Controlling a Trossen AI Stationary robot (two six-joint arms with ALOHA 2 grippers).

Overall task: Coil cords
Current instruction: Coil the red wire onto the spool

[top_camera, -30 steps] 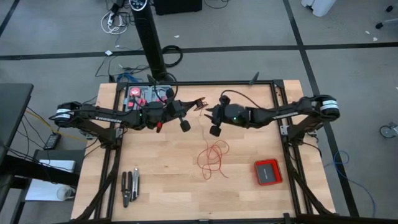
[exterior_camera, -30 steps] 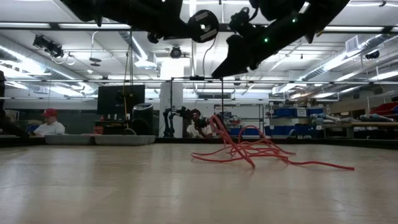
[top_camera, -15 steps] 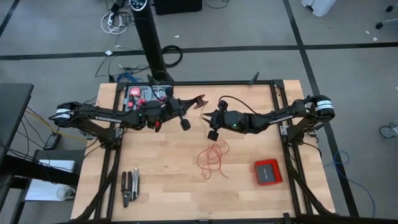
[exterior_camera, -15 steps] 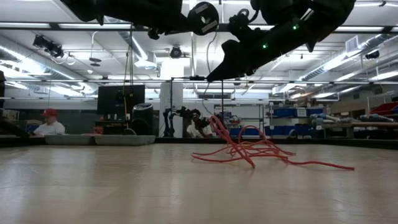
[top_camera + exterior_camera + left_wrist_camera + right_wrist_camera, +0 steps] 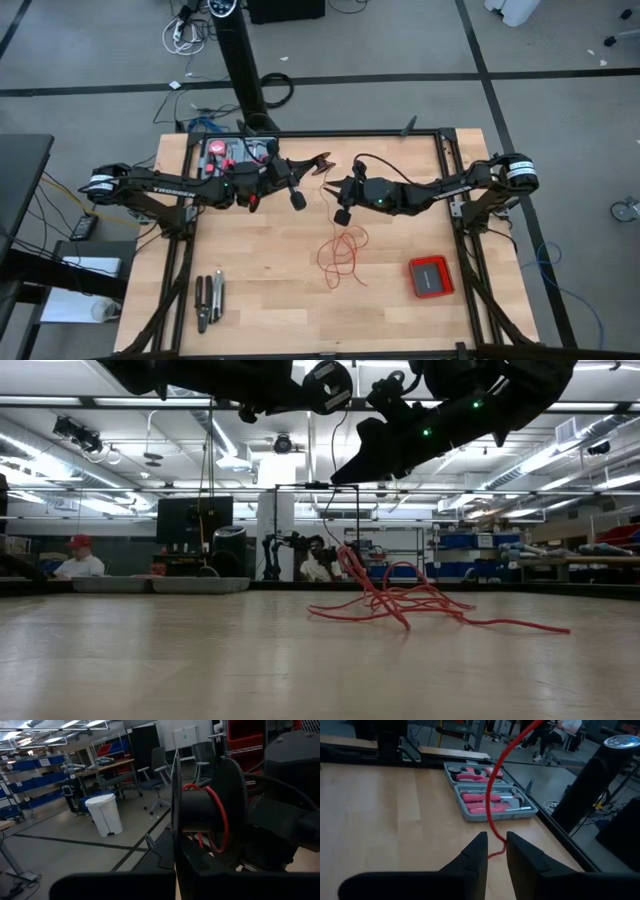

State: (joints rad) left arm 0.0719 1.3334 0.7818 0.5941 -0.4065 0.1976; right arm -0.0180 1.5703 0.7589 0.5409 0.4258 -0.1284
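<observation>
R claw (image 5: pixel 493 851) nearly pinching red wire (image 5: pixel 492 795) — midair.

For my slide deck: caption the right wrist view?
Right gripper closing around a red wire above the wooden table.

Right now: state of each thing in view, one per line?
red wire: mostly a loose tangle on the table, one strand running up to the grippers
black spool: held by the left gripper, a few red turns wound on
right gripper: jaws narrowly apart, wire between them
tool case: open
red box: flat on the table
</observation>
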